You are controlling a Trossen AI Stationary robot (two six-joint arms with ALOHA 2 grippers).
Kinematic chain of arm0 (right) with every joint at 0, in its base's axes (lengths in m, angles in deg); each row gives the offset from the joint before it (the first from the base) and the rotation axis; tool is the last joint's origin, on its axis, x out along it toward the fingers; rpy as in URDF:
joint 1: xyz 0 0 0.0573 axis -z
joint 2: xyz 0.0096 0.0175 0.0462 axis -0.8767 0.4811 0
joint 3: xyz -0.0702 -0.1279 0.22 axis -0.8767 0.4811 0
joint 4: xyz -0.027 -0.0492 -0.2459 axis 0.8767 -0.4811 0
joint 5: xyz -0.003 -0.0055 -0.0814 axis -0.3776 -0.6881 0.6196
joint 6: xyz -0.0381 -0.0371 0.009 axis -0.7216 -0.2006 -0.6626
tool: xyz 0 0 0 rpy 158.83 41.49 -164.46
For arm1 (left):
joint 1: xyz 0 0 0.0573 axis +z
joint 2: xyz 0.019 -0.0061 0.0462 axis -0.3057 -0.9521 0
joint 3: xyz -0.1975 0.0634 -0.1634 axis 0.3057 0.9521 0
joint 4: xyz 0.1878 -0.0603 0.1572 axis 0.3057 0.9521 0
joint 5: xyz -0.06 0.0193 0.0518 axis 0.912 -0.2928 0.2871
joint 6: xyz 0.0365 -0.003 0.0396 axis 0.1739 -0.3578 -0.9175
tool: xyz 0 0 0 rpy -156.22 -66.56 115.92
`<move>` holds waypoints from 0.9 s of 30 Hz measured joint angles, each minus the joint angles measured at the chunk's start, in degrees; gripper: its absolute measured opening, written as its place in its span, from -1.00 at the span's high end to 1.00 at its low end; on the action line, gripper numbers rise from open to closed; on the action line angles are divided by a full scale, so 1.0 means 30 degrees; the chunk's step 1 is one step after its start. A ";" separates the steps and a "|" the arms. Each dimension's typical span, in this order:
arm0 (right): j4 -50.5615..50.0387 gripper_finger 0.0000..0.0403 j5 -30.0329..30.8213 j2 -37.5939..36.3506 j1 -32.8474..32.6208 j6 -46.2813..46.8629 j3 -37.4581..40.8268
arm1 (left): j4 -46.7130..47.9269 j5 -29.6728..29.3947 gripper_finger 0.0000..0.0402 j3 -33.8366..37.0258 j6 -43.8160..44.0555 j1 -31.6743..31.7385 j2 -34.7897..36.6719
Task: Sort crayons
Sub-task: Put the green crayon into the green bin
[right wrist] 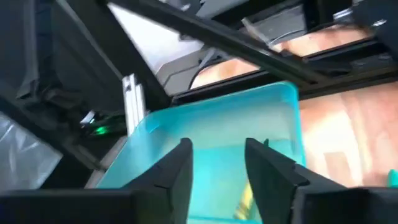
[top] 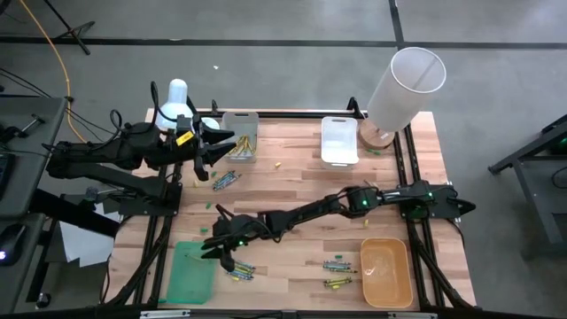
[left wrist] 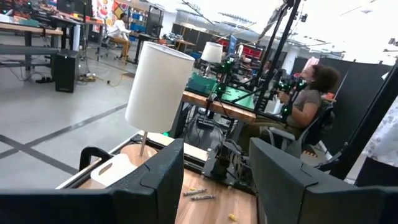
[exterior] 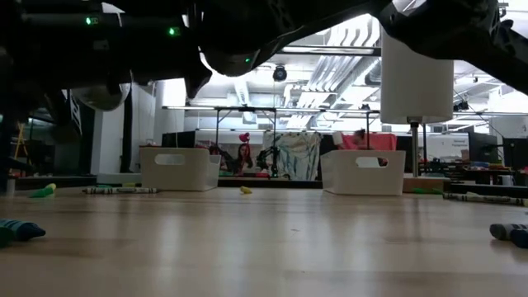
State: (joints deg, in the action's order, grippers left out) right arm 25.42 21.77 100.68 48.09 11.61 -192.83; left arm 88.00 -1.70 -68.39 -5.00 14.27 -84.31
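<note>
Crayons lie scattered on the wooden table: a bunch at the far left, a few next to the green tray, more near the orange tray. My right gripper reaches across the table to the green tray's far-right corner and stands open over the tray's floor. A yellow crayon shows low in the tray beside one finger. My left gripper hovers open and level at the far left, holding nothing. My right gripper stands open over the green tray; the yellow crayon lies close to the inner edge of one finger, and whether they touch I cannot tell.
A grey tray with crayons and a white tray stand at the table's far edge, with a white lamp at the far right corner. In the low view, crayons lie before the two trays, and teal ones lie nearer.
</note>
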 joint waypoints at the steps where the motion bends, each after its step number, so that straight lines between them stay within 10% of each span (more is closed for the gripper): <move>1: -0.0368 0.25 -0.0484 -0.0170 0.0101 -0.0031 0.0000 | 0.0005 0.0072 0.16 0.0000 0.0137 0.0000 0.0007; 7: -0.4843 0.16 -0.3180 -0.2363 0.1326 -0.1442 -0.0034 | 0.0025 0.1684 0.16 0.0000 0.0763 -0.0007 0.0669; 19: -2.3734 0.47 -0.2103 -0.7717 0.2190 -0.9451 0.1212 | 0.2186 0.2816 0.16 0.0000 0.0961 -0.0007 0.2723; 27: -2.0559 0.60 -0.1302 -1.4729 0.1467 -0.5812 1.1607 | 0.2995 0.3130 0.16 0.0007 0.1026 -0.0075 0.2363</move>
State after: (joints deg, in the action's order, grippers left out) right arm -36.25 17.86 56.49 52.49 -5.82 -158.01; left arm 96.99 7.69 -68.37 -1.92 14.05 -77.22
